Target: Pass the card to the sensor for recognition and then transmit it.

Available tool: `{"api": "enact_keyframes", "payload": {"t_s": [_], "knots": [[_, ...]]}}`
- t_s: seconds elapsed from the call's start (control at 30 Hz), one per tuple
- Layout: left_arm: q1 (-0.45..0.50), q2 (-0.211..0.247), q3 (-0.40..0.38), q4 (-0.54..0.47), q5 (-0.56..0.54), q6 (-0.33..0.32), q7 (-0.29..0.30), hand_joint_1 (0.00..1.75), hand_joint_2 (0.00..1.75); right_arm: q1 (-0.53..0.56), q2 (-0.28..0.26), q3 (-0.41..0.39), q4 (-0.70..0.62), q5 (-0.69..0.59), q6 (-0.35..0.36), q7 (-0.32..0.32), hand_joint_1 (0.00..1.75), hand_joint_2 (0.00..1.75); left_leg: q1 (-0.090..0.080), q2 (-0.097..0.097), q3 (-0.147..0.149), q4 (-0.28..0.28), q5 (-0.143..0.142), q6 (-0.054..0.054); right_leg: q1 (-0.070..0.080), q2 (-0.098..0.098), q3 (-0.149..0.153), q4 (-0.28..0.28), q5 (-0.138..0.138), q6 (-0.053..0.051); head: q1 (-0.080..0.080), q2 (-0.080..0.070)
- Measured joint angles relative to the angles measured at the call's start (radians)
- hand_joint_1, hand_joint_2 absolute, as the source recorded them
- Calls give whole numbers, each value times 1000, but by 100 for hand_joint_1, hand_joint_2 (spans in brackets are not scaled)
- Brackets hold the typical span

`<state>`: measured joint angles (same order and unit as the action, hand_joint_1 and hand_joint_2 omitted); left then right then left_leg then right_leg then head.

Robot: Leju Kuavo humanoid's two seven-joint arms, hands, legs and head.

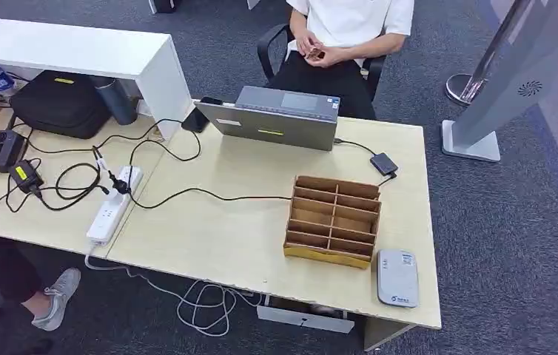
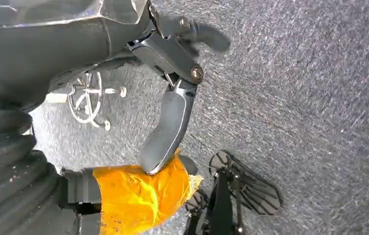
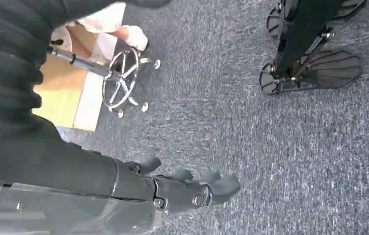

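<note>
L hand: left hand (image 2: 167,122) hangs low by the robot's side, over grey carpet. Thumb and fingers are apart w/ nothing in them. There's orange tape by the thumb tip.
R hand: right hand (image 3: 187,188) also hangs low over the carpet. Fingers are loose and a bit bent, holding nothing.
Card: no card lies plain on the table (image 1: 224,237). The person's hands (image 1: 315,52) behind the table hold a small brown thing. It may be the card, but it's too small to tell.
Sensor: grey-white card reader (image 1: 397,278) lies flat at the table's near edge, just beside the cardboard slot box (image 1: 333,220). Nothing is on top of it.
Slot box: the slots look bare from here, but I can't see down to the bottom.
How far: can't settle it. Both robot hands are free and away from the table. This fits a card still to be picked up and scanned. It also fits a card that was scanned and handed over to the person.
</note>
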<state>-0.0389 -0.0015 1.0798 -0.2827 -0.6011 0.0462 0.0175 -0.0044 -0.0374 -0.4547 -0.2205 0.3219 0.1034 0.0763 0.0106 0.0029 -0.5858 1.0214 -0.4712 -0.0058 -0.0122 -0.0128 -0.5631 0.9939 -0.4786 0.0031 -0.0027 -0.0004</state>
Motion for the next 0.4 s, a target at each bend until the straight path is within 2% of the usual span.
{"api": "enact_keyframes", "payload": {"t_s": [0.3,0.33,0.4], "knots": [[46,0,-262,-18,156,-9,-6,0,175,37,0,111,-35,-84,-24,-19,0,175,0,0,0,0,0,0,0,0,0,0,0,0,0,0],[52,1,-295,-20,175,-11,-7,0,175,42,0,124,-40,-94,-26,-23,0,0,0,0,0,0,0,0,0,0,0,0,0,0,0,0],[62,0,-348,-25,206,-14,-7,0,175,51,2,146,-48,-111,-34,-25,0,0,0,0,0,0,0,0,0,0,0,0,0,0,0,0]]}}
